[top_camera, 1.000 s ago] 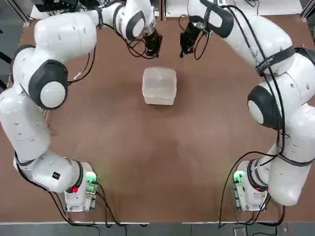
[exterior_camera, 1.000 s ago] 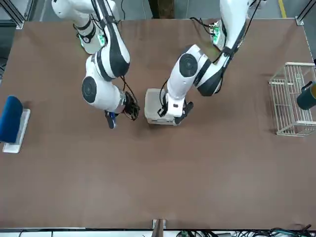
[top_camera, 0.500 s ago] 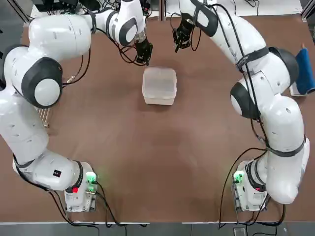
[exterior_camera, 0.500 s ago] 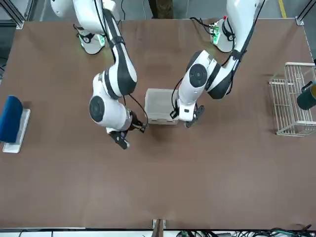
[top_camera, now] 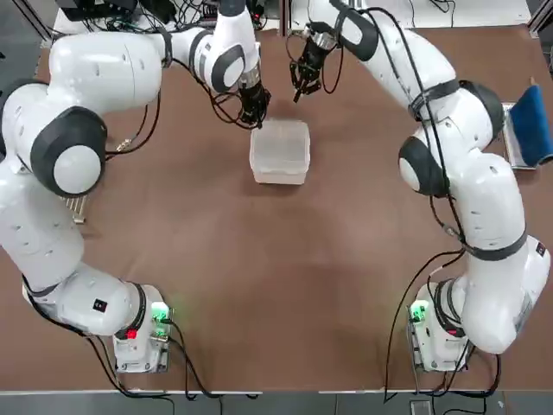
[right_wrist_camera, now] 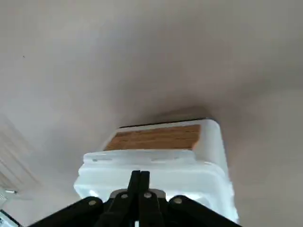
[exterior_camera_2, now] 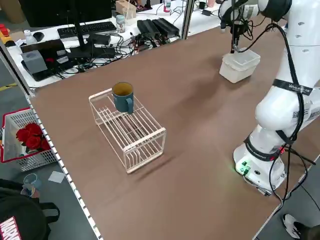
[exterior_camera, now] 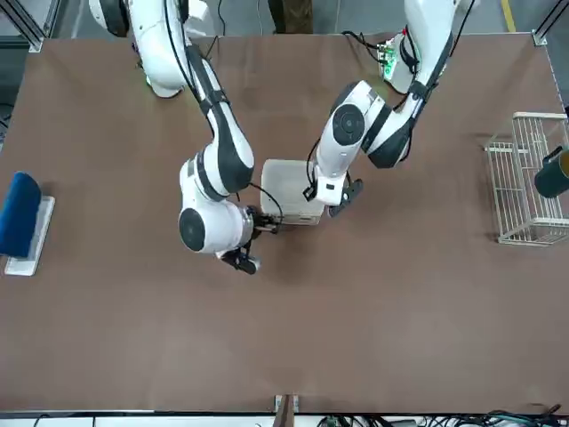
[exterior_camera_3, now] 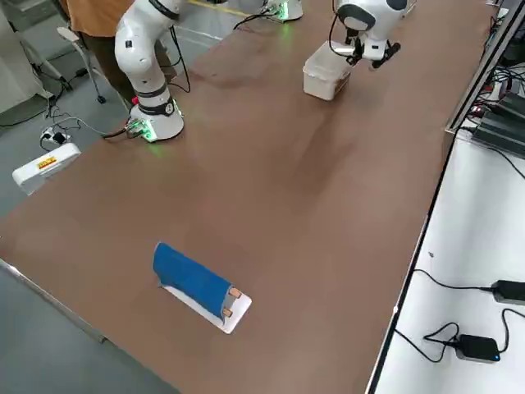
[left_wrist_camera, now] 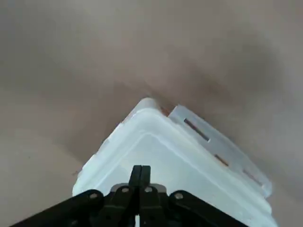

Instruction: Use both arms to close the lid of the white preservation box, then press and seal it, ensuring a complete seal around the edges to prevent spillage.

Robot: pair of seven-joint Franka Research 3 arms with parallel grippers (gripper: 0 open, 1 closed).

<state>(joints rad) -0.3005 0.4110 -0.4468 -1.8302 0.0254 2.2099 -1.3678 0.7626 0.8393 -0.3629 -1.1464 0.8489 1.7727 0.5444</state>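
Brown tabletop [top_camera: 276,285]; translucent white plastic preservation box [top_camera: 279,151], lid down. Both jaws together above far edge: pressing stage; next, bear down along rim.

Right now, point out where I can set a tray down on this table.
The widest bare stretch lies between the white preservation box and the two arm bases. More bare table runs between the box and the wire rack, and between it and the blue item. It is crowded at the box's far edge, where the left gripper and right gripper hover shut.
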